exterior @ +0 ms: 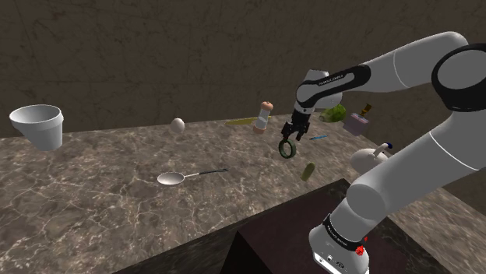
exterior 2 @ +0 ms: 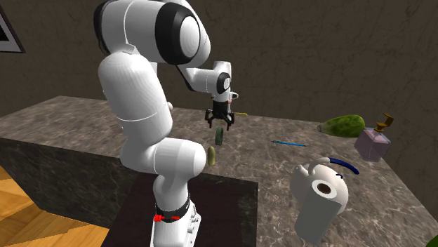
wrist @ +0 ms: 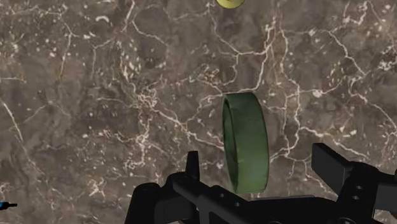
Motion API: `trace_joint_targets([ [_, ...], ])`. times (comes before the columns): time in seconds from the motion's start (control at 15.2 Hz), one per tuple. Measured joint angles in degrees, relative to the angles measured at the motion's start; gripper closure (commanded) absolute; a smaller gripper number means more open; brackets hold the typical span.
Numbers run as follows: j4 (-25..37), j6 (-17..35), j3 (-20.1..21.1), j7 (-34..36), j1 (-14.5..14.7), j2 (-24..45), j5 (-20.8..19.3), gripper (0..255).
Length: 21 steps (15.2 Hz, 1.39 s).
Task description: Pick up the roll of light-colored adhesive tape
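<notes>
Green ring-shaped tape roll [wrist: 245, 143] is standing on edge between the black gripper's [wrist: 254, 156] wide-spread fingers, neither finger touching it, over a glossy brown, white-veined marble counter [exterior: 93, 194]; a dark mottled wall [exterior: 156, 54] is backing it

Surface [exterior: 109, 210]: dark brown marble with pale veins.
Shoulder view's far left: I see a white pot [exterior: 37, 124], tilted.
Back edge: egg [exterior: 177, 124], then a thin olive strip [exterior: 240, 121] lying flat, then a corked bottle [exterior: 263, 117] upright.
Middle: metal spoon [exterior: 175, 178], well apart from the rest.
Shoulder view's right: blue pen [exterior: 319, 138]; purple perfume bottle [exterior: 358, 123] just beside a green vegetable [exterior: 335, 114].
Near the stand: small yellow-green piece [exterior: 309, 171]; white vessel [exterior 2: 319, 196] with a blue handle.
Tape roll [exterior: 289, 148]: dark green, on edge; I can't tell whether it touches the surface.
</notes>
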Motion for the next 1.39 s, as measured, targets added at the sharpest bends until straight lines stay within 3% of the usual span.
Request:
trace_joint_targets([
  [0.33, -1.1, 3.7, -0.3, -0.5, 0.1, 2.7, 0.6, 0],
  [0.4, -1.2, 4.0, -0.3, -0.5, 0.2, 2.8, 0.6, 255],
  [1.06, -1.2, 4.2, -0.3, -0.6, 0.2, 2.9, 0.6, 255],
  [1.39, 0.0, 0.6, -0.1, -0.1, 0.0, 0.6, 0.1, 255],
])
